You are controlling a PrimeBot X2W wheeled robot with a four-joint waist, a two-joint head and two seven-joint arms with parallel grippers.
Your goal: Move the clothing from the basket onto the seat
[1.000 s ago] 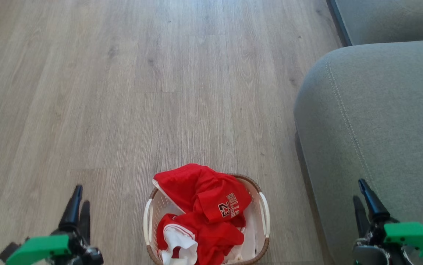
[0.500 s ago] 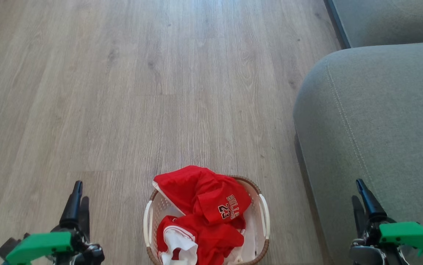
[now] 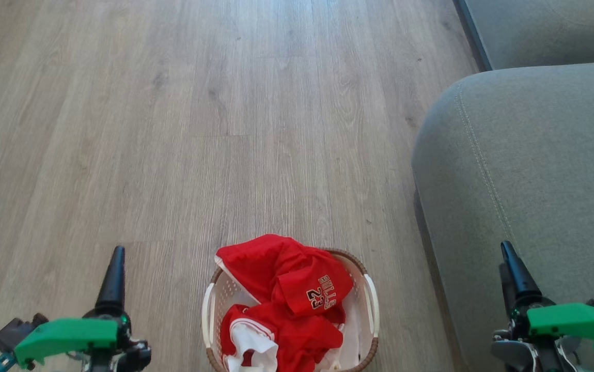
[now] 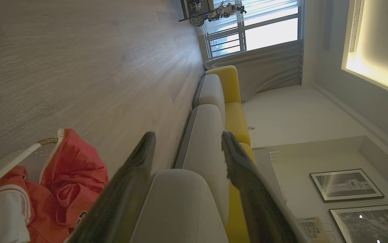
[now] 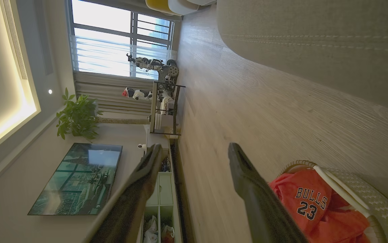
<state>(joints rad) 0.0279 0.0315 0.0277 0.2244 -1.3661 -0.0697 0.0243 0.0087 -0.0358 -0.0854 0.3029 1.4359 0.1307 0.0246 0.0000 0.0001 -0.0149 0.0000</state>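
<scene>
The clothing, bright red with white trim and "BULLS 23" lettering, lies heaped in the cream basket on the floor at the bottom centre. The grey-green seat rises to the basket's right. My left gripper hovers open left of the basket, holding nothing. My right gripper is open over the seat's near edge, also with nothing in it. In the left wrist view the open left gripper frames the seat, with clothing and basket at lower left. Past the open right gripper appear clothing, basket and seat.
Pale wood floor stretches ahead and to the left of the basket. A second sofa cushion lies at the top right. Far off stand a television, a plant and a shelf rack by the window.
Both grippers have edged upward in the head view, the left one more. The whole picture has slid down slightly, so the camera moved. The clothing and basket lie as before.
</scene>
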